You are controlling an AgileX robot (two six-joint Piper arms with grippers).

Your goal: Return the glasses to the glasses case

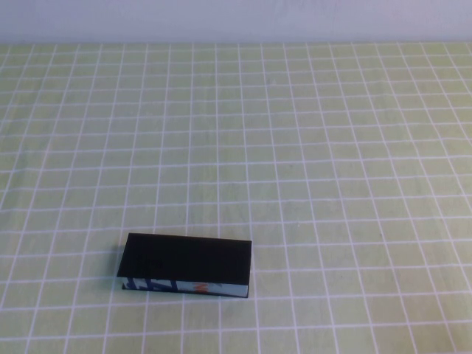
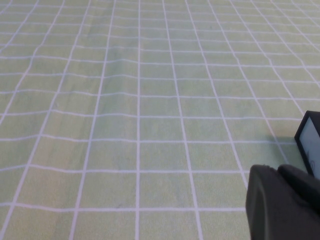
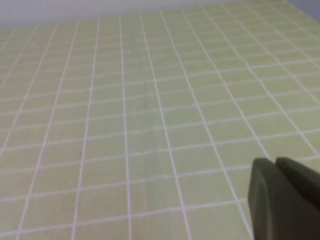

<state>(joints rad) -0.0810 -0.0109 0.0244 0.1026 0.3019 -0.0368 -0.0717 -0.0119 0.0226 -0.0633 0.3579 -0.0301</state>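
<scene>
The glasses case [image 1: 188, 259] lies near the table's front, left of centre, a flat black box with its lid down and its blue, white and orange printed edge facing me. The glasses are not in view. Neither arm shows in the high view. In the left wrist view my left gripper [image 2: 279, 171] hangs low over the cloth with its fingers together and nothing between them. A black-rimmed corner of the case [image 2: 310, 142] shows just beyond it. In the right wrist view my right gripper [image 3: 275, 163] is shut and empty over bare cloth.
A light green tablecloth with a white grid [image 1: 295, 147] covers the whole table. A pale wall [image 1: 236, 18] runs along the far edge. Nothing else stands on the cloth.
</scene>
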